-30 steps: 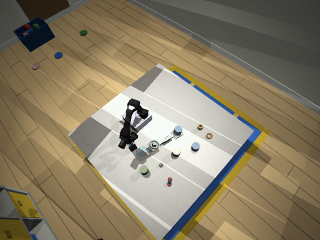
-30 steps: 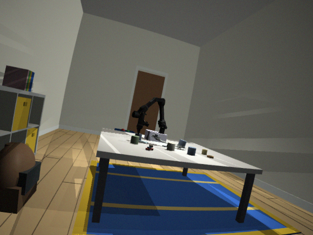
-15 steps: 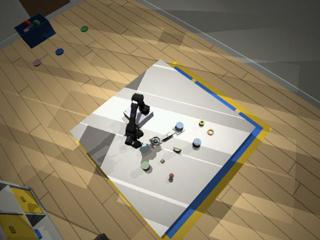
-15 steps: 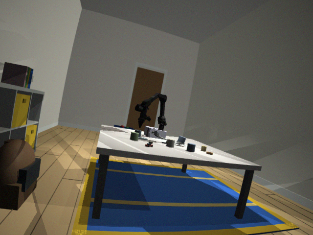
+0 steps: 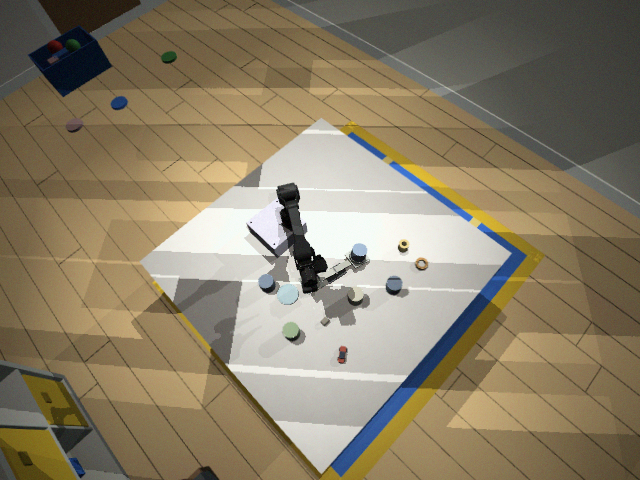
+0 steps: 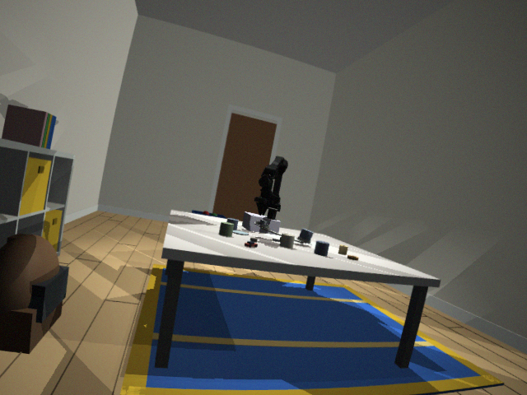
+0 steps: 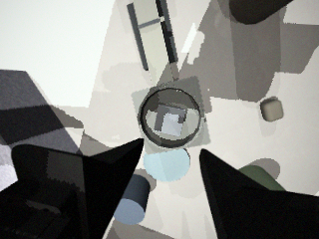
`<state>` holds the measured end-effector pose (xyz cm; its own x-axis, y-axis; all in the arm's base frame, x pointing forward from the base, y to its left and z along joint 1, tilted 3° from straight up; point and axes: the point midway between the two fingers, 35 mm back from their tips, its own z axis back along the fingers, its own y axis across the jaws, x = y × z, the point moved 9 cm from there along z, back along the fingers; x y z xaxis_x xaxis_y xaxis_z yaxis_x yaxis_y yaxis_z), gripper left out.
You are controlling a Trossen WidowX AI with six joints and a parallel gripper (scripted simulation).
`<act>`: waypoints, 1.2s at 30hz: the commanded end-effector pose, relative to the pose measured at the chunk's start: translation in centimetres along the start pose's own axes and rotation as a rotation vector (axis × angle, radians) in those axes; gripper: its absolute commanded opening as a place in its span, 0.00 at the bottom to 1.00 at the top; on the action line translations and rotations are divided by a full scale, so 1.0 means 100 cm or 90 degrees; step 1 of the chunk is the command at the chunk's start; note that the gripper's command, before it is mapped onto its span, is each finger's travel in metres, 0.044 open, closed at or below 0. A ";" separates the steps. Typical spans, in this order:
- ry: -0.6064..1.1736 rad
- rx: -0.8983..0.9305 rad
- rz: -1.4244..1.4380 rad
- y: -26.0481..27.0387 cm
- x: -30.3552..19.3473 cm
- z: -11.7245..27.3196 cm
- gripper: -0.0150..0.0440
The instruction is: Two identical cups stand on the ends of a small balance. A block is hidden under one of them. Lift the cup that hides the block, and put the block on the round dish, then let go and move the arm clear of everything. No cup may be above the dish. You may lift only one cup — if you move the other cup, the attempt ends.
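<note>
My gripper (image 7: 171, 147) is open and empty, pointing down above the near end of the balance (image 5: 338, 269) (image 7: 152, 45). A grey block (image 7: 170, 121) lies uncovered inside the dark ring on that end; the arm hides it in the top view. One blue-grey cup (image 5: 266, 282) (image 6: 232, 223) (image 7: 132, 201) stands on the table beside the dish. The other cup (image 5: 358, 251) (image 6: 305, 235) stands on the far end of the balance. The round light-blue dish (image 5: 287, 294) (image 6: 241, 232) (image 7: 166, 165) is bare, close to the near end.
A lavender box (image 5: 268, 224) is beside the arm's base. A green cylinder (image 5: 291, 330), a beige cylinder (image 5: 355, 295), another dark blue cylinder (image 5: 393, 284), a small beige block (image 5: 324, 321) and a red car (image 5: 342, 354) stand around the balance. Two small rings lie farther right.
</note>
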<state>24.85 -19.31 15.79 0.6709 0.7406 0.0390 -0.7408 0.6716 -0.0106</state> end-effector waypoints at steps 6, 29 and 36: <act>-0.002 0.006 -0.029 0.003 0.014 0.003 0.69; -0.002 0.006 -0.029 0.003 0.015 -0.036 0.69; -0.002 0.006 -0.029 0.004 0.015 -0.047 0.69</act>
<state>25.81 -17.99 12.05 0.7013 0.7115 0.0434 -0.7116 0.7024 -0.0152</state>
